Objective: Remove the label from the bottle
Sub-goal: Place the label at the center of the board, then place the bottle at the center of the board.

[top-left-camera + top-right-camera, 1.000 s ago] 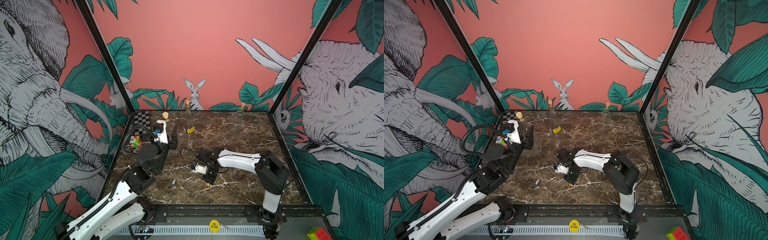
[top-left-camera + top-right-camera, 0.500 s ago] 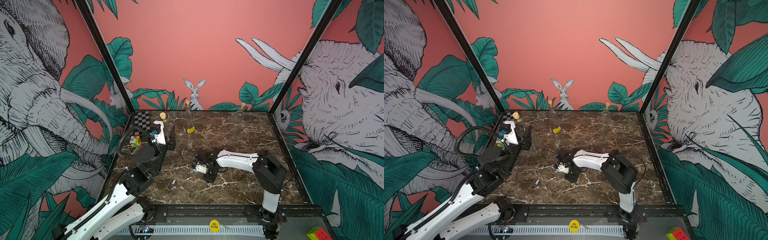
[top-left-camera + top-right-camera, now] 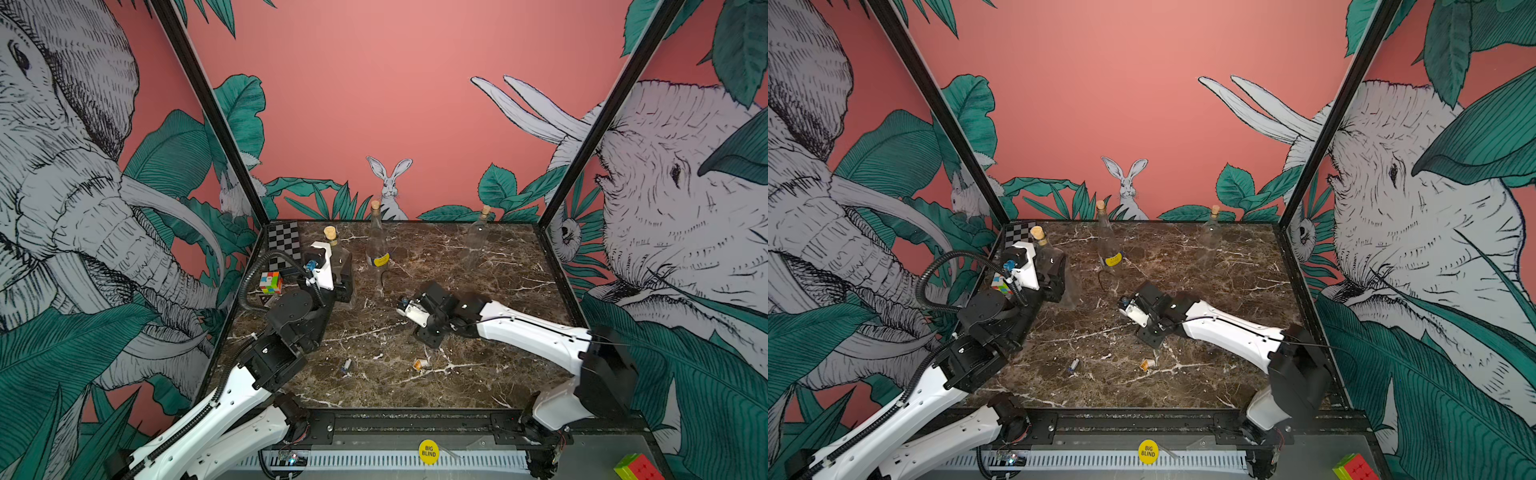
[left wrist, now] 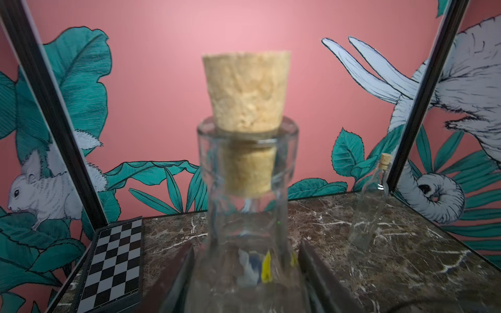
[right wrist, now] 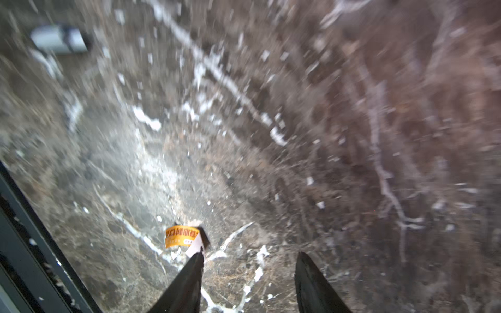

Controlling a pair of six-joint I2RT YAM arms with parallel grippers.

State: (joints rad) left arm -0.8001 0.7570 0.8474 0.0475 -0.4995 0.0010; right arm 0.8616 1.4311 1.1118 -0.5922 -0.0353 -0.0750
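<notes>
Label (image 5: 182,236) newly on marble (image 3: 478,266) (brown, veined)

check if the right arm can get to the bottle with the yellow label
Probably yes. The right gripper is open with nothing between its jaws, and the yellow-labelled bottle stands upright beyond it with no other bottle between them. The left gripper holds another bottle off to the side.

White arms (image 3: 532,332), black joints (image 3: 291,309), ribbed black cable (image 3: 243,291).
</notes>
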